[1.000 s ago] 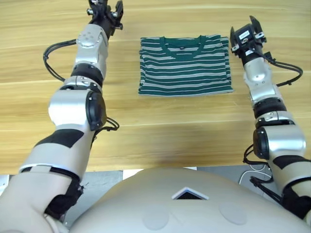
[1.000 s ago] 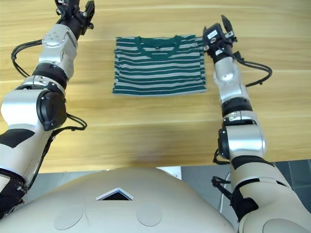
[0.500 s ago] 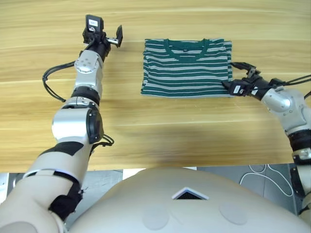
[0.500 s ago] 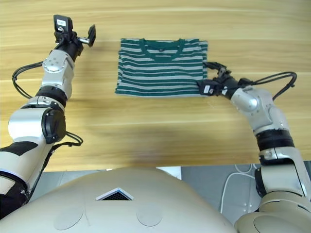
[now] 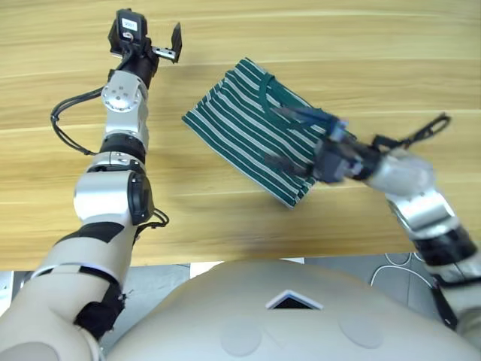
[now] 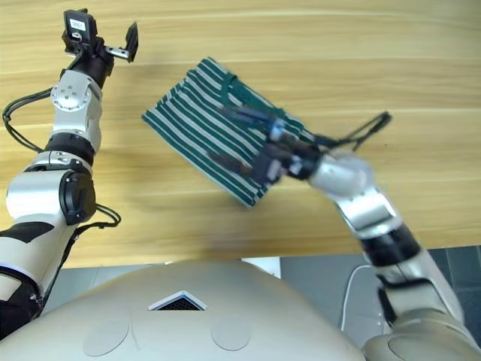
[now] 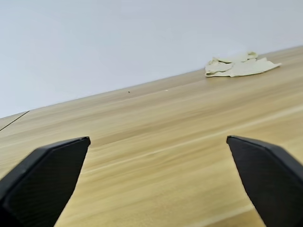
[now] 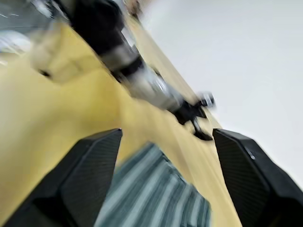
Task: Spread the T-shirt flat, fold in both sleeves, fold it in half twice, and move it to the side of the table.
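Two spread fingers of the right gripper [image 5: 279, 137] are above the folded shirt [image 5: 225, 120], skewed at the table [image 5: 376, 45] centre; even pressure is advised for the sideways slide, with the left gripper [image 5: 152, 47] parked apart at ten o'clock.

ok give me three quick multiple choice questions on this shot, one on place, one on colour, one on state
1. Where over the table is the right gripper?
A. at the far left corner
B. at the right side of the T-shirt
C. at the far right corner

2. What colour is the T-shirt?
A. plain red
B. green with pale stripes
C. black

3. How is the left gripper?
A. shut on the T-shirt
B. shut on a cup
C. open, holding nothing

1 B: the head views show it at the T-shirt's right side.
2 B: the fabric is green with pale stripes.
3 C: its fingers stand wide apart over bare table.
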Available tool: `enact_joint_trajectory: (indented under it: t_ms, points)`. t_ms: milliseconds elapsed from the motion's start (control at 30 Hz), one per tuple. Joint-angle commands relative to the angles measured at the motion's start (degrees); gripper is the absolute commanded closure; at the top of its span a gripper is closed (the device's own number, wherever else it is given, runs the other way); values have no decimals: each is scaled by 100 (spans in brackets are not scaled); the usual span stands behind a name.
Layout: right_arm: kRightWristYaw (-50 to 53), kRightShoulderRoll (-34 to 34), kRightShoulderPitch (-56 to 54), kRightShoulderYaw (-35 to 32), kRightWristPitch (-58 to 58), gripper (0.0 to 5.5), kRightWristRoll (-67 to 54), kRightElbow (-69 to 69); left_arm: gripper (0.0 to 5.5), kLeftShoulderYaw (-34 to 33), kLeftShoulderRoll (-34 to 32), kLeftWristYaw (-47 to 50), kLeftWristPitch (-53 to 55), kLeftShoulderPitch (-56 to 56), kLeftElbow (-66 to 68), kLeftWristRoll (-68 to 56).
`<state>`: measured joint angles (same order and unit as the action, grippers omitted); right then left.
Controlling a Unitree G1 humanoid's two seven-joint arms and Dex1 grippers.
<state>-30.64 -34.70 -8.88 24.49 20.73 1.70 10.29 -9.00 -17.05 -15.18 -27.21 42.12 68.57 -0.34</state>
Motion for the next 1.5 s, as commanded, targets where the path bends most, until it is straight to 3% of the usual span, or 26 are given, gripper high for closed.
enact_joint_trajectory:
  t_ms: [33, 167, 300, 400, 567, 700, 833, 1033, 1133, 1267, 1500]
  points:
    - [784, 1450, -1250, 858, -411, 197, 1852, -1572, 14, -182, -93, 569, 77, 109, -3, -86]
    - [1896, 2495, -2362, 1751, -370, 197, 3447, -4052, 14, -266, -129, 1139, 156, 149, 103, -30]
    - [2638, 3199, -2991, 1956, -172, 197, 3801, -6131, 14, -234, -62, 1264, 185, 119, 147, 31]
    - [3082, 3599, -3368, 1561, -161, 197, 3479, -7345, 14, -205, 14, 1266, 190, 84, 149, 41]
    - [4135, 3888, -3723, 359, -837, 197, 2630, -8512, 14, -181, 96, 1258, 174, -13, 165, 52]
    - [4678, 3982, -3853, -258, -648, 197, 2229, -8505, 14, -170, 123, 1264, 153, -75, 150, 45]
    - [4010, 4006, -3564, -784, 830, 197, 1474, -7246, 14, -97, 160, 1241, 117, -140, 113, 91]
    - [3372, 3429, -2742, -1508, 811, 197, 717, -4393, 14, 35, 261, 1153, -183, -225, -42, 146]
    - [2760, 2341, -2130, -1112, 363, 197, 1786, -3352, 14, 144, 289, 1044, -333, -328, -159, 210]
    - [1990, 782, -1215, -85, 109, 197, 3719, -3128, 14, 272, 330, 1008, -476, -486, -326, 243]
    - [427, -930, 436, -58, 182, 197, 3552, -1662, 14, 439, 404, 913, -619, -611, -474, 326]
